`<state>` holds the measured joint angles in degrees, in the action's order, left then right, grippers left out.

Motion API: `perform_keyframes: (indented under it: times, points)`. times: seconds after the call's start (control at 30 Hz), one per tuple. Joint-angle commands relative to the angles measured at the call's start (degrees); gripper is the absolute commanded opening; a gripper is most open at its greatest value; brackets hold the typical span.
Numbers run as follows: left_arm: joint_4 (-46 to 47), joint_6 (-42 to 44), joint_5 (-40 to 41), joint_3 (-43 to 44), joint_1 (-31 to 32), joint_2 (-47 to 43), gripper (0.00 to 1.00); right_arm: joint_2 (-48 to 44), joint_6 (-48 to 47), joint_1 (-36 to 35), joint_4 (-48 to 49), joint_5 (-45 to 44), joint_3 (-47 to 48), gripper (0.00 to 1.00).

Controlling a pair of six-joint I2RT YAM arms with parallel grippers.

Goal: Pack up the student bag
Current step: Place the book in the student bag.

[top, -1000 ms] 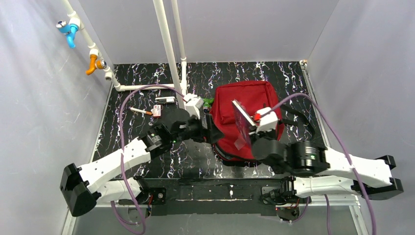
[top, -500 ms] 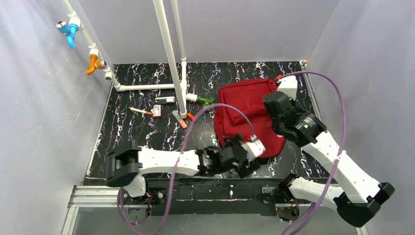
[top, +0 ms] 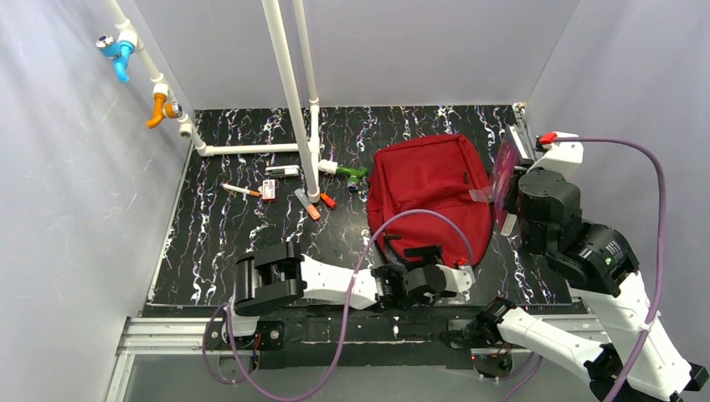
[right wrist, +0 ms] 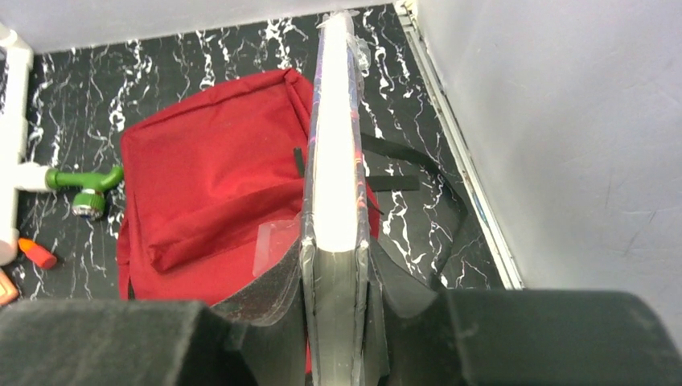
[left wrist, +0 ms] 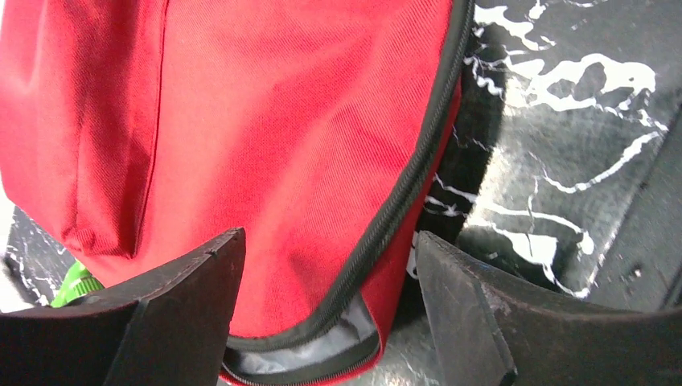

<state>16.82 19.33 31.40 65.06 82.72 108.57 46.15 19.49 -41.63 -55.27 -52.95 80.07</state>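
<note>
The dark-red student bag (top: 431, 197) lies flat on the black marbled table; it also shows in the left wrist view (left wrist: 281, 121) and the right wrist view (right wrist: 209, 185). My left gripper (top: 456, 268) is open at the bag's near left corner. Its jaws straddle the black zipper (left wrist: 410, 185), where a short gap shows grey lining (left wrist: 338, 342). My right gripper (top: 512, 201) is raised just right of the bag. It is shut on a thin plastic-wrapped book (top: 505, 177), held edge-on and upright in the right wrist view (right wrist: 334, 161).
White pipes (top: 289, 92) rise at the back left. A green valve (top: 352, 174), orange markers (top: 314, 209), a pen (top: 241, 191) and small cards (top: 269, 189) lie left of the bag. Black straps (right wrist: 402, 181) trail right of the bag. The right wall (top: 619, 126) is close.
My left arm has swung from the bag's left side to its near left corner. My right gripper now holds the book right of the bag.
</note>
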Motion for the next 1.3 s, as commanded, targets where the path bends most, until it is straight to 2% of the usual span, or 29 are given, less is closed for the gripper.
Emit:
perform_keyframes:
  times: [0.0,0.03,0.13,0.3,0.33,0.5,0.6,0.73,0.97,1.13,1.27]
  points:
    - [3.4,2.3,5.5,4.1,-0.2,2.5,0.74,-0.6,-0.6,0.0,4.8,0.5,0.8,0.01]
    - [3.4,2.1,5.9,4.8,-0.3,3.2,0.73,-0.8,-0.7,0.0,4.9,0.6,0.9,0.01]
    - [3.4,0.8,8.4,6.2,-1.2,4.6,0.61,-1.2,-0.8,0.0,4.7,0.7,1.1,0.01]
    - [3.4,-0.7,8.0,6.7,-2.4,2.9,0.51,-1.3,-0.2,0.0,3.1,1.7,0.4,0.01]
    - [3.4,-1.2,6.9,6.4,-2.6,2.6,0.51,-1.6,0.0,0.0,3.0,2.0,0.0,0.01]
    - [0.9,-7.3,1.9,6.2,-4.3,1.0,0.64,-2.4,0.7,0.0,2.6,3.5,-0.5,0.01]
    - [-4.2,-13.4,-0.5,8.0,-6.5,0.4,0.64,-2.6,0.7,0.0,2.4,3.9,-0.4,0.01]
    - [-7.8,-20.4,-6.7,8.1,-9.9,-1.4,0.58,-2.9,0.8,0.0,2.4,4.5,-0.7,0.01]
    - [-8.2,-30.8,-25.8,6.3,-16.3,-3.9,0.42,-3.4,0.0,0.0,3.0,6.6,-1.2,0.01]
    - [-8.4,-33.5,-37.5,7.3,-18.5,-2.7,0.41,-3.5,-0.2,0.0,3.2,8.1,-1.7,0.01]
    - [-8.7,-38.1,-42.8,8.1,-21.1,-1.2,0.48,-3.5,-0.2,0.0,3.0,8.7,-1.8,0.01]
